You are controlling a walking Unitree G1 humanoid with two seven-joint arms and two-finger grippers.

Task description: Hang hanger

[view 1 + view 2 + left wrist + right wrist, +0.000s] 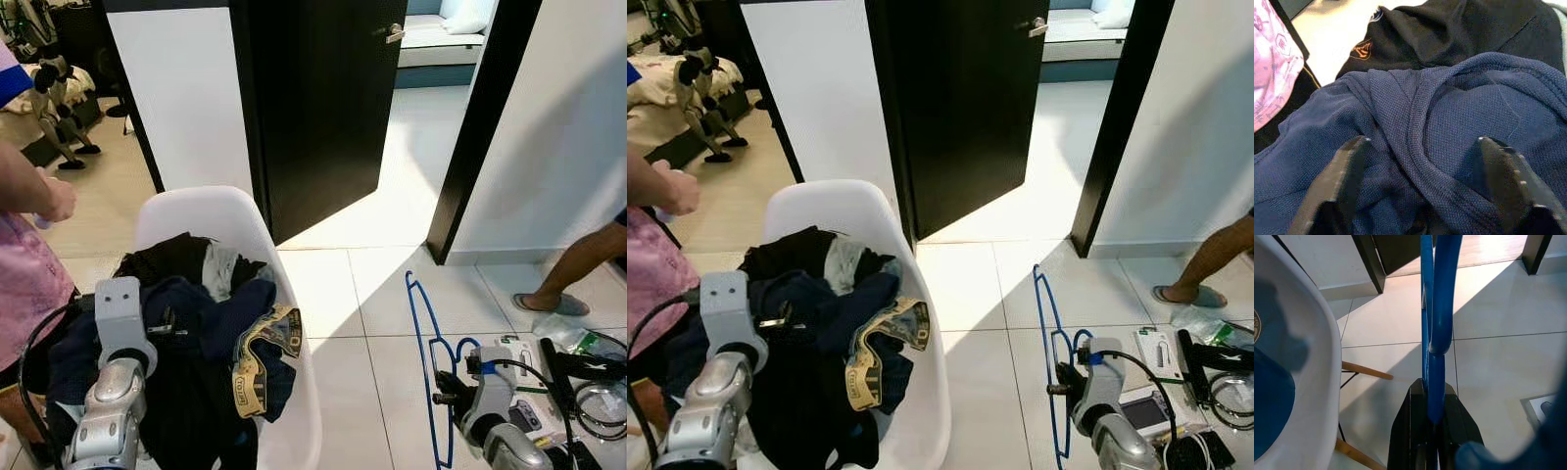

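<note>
A blue hanger stands upright over the floor tiles on the right, its thin frame rising from my right gripper. That gripper is shut on the hanger's bar, with both black fingers pressed against it. My left gripper hovers open just above a navy blue knit garment, and nothing lies between its fingers. The left arm reaches over a pile of dark clothes heaped in a white chair.
A person in a pink shirt stands close at the left. Another person's leg and slipper are at the right. A black door stands open ahead. Boxes and cables lie on the floor at the right.
</note>
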